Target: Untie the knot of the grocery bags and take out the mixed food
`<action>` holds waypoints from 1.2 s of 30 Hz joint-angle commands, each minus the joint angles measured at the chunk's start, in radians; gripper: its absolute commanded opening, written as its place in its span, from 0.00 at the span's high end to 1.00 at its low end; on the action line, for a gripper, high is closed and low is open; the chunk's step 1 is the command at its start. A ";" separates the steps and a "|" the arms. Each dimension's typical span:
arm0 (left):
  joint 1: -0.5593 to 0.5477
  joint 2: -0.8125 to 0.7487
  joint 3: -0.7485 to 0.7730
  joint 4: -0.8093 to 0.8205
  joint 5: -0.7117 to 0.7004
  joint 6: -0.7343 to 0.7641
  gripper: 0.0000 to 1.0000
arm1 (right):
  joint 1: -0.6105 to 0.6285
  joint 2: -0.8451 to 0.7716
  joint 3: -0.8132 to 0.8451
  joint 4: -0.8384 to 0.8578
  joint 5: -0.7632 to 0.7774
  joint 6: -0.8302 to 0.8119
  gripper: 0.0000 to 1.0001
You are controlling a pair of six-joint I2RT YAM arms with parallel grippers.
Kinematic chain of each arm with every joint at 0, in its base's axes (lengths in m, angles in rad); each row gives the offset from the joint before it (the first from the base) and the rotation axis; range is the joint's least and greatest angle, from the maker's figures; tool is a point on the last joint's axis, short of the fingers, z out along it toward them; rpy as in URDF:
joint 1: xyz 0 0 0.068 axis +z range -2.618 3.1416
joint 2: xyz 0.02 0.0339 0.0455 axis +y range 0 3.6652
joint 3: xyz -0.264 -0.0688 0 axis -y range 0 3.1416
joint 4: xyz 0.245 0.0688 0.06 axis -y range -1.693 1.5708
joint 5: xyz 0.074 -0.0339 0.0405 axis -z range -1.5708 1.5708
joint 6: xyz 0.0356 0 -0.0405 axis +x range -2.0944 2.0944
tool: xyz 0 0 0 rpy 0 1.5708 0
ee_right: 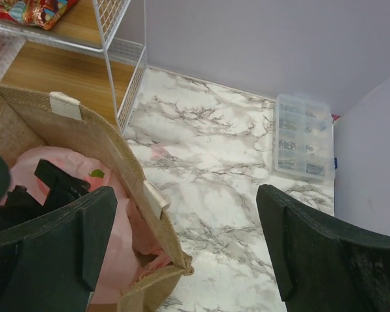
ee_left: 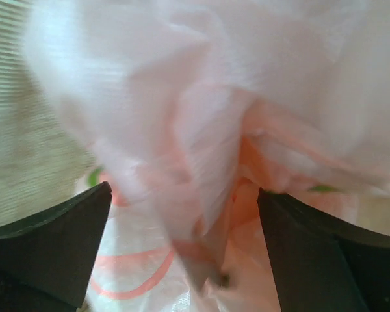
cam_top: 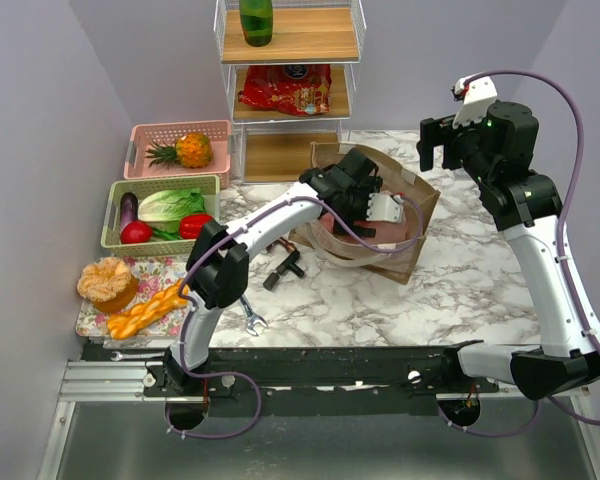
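Observation:
The brown paper bag [cam_top: 405, 215] stands mid-table with the pink plastic bag [cam_top: 355, 238] inside it. My left gripper [cam_top: 360, 205] reaches down into it. In the left wrist view its jaws stand open [ee_left: 185, 195] on either side of loose, blurred folds of pink plastic [ee_left: 201, 149]; I cannot pick out the knot among them. My right gripper [cam_top: 435, 140] hovers open to the right of the paper bag [ee_right: 107, 153], holding nothing [ee_right: 185, 201]. Lettuce [cam_top: 170, 205], eggplant [cam_top: 128, 208] and red vegetables [cam_top: 135, 232] lie in the green basket [cam_top: 110, 225].
A bun [cam_top: 107, 280] and orange pieces [cam_top: 150, 310] sit on a floral tray at front left. The wire shelf [cam_top: 290, 75] holds a green bottle [cam_top: 256, 20] and a red snack packet [cam_top: 285, 88]. A pineapple [cam_top: 193, 150] lies in the pink basket. A clear parts box [ee_right: 302, 136] stands at the far right.

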 commanded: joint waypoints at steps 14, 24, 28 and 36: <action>0.043 -0.393 0.235 0.007 0.250 -0.472 0.01 | -0.003 0.020 -0.044 0.042 -0.276 -0.019 0.03; 0.328 -0.464 0.402 -0.177 0.369 -0.898 0.01 | -0.003 0.002 -0.134 0.095 -0.467 0.025 0.00; 0.463 -0.560 0.242 -0.277 0.397 -0.834 0.02 | -0.004 -0.015 -0.174 0.112 -0.516 0.050 0.00; 0.687 -0.674 -0.044 -0.524 0.236 -0.746 0.01 | -0.060 -0.062 -0.272 0.231 -0.584 0.207 0.00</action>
